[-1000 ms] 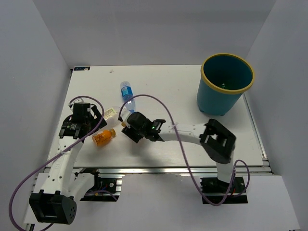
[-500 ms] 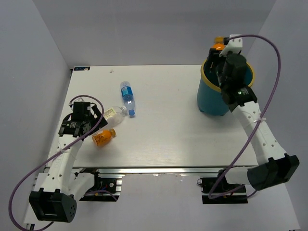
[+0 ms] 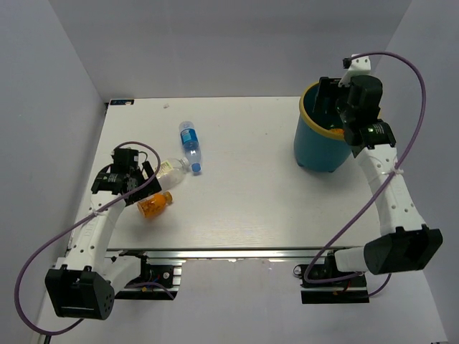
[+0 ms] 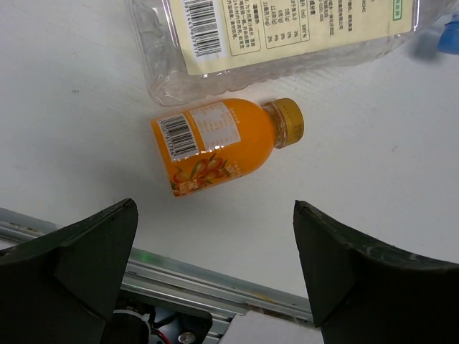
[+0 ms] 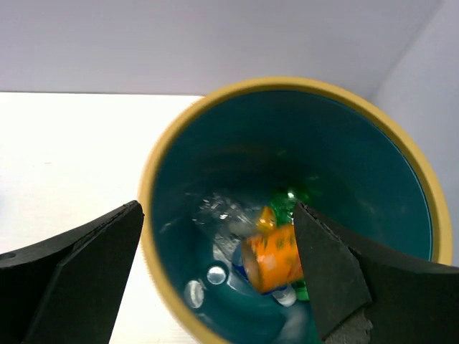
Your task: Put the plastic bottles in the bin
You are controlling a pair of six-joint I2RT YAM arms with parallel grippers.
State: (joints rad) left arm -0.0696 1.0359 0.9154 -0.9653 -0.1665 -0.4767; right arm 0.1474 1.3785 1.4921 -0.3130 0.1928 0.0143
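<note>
Several plastic bottles already lie in the bin [image 3: 315,147], an orange one [image 5: 272,258] and a green one [image 5: 290,197] among them, and the right tool [image 5: 219,208] hangs spread and empty just above the bin's mouth. Three remain on the counter [image 3: 258,186], well apart from the bin: a blue-labelled bottle [image 3: 189,142], a white-labelled clear bottle [image 3: 169,169] and an orange-filled bottle [image 4: 222,147]. The left tool [image 4: 215,208] hovers over that last one, released and holding nothing, so the job looks past halfway.

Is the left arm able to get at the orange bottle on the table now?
Probably yes: the open left gripper hangs right above the orange bottle with nothing between; a clear bottle lies close beside it.
</note>
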